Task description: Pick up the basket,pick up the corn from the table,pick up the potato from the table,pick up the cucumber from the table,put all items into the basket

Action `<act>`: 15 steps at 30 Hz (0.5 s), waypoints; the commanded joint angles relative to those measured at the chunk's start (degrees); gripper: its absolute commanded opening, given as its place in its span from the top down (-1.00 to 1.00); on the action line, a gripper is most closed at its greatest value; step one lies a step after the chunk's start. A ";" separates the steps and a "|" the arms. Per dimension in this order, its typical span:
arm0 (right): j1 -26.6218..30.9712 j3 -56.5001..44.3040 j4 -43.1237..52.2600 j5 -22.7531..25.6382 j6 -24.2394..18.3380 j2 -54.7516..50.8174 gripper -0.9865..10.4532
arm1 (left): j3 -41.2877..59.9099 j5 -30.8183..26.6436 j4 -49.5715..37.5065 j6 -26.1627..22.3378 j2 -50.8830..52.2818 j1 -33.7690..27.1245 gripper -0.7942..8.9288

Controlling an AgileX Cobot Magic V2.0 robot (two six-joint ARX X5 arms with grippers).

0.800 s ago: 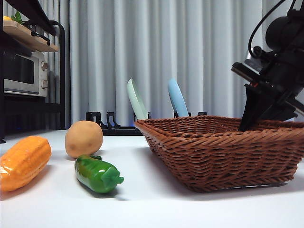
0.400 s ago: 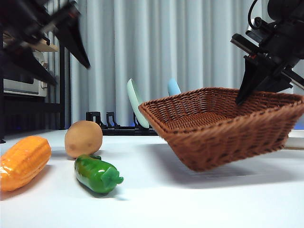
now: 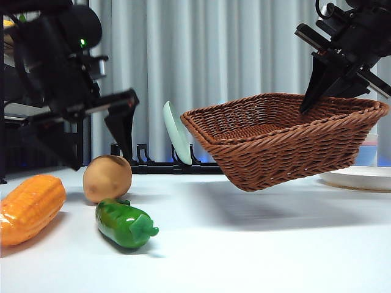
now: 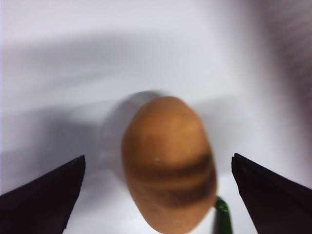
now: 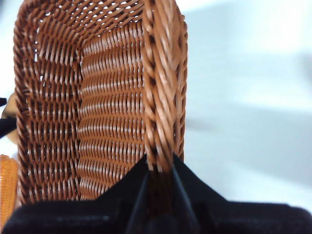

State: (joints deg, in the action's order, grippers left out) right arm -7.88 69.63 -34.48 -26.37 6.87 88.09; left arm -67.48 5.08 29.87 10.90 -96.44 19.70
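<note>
White counter [image 3: 256,256] stretches wide and bare across the front, and we see plenty of free surface beneath and ahead of the basket [image 3: 281,143]. Woven reddish-brown, the basket hangs clear of the counter, tilted, its shadow lying on the surface below it. We see the right tool [image 3: 327,82] clamped on its braided rim at the far corner; in the right wrist view the two black jaws pinch that rim [image 5: 163,97] between them.

Next in size, the left tool [image 3: 98,137] sits low at the left, its jaws spread wide apart on either side of the potato [image 4: 168,165], not touching it. The wrist view shows bare counter on both flanks of the potato.

We find the corn [image 3: 29,207] lying at the left edge of the front view, apart from the potato [image 3: 107,177]. The cucumber [image 3: 125,224] lies just in front of the potato, its stem end pointing toward the open middle of the counter.
</note>
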 commanded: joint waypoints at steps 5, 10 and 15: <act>0.37 1.14 0.48 -0.70 0.83 -0.48 0.85 | -0.09 -0.04 -3.26 -0.68 -3.91 0.33 -0.19; 0.37 1.14 0.42 -0.70 1.27 -0.48 0.85 | -0.09 4.63 -4.11 -2.58 -4.09 0.59 0.69; 0.37 1.14 0.44 -0.68 2.23 -0.48 0.85 | -0.42 5.95 -3.52 -3.28 -3.32 0.59 0.85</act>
State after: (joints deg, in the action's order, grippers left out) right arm -7.49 70.28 -34.70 -26.37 7.66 88.09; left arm -67.61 10.81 26.20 8.91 -100.09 20.08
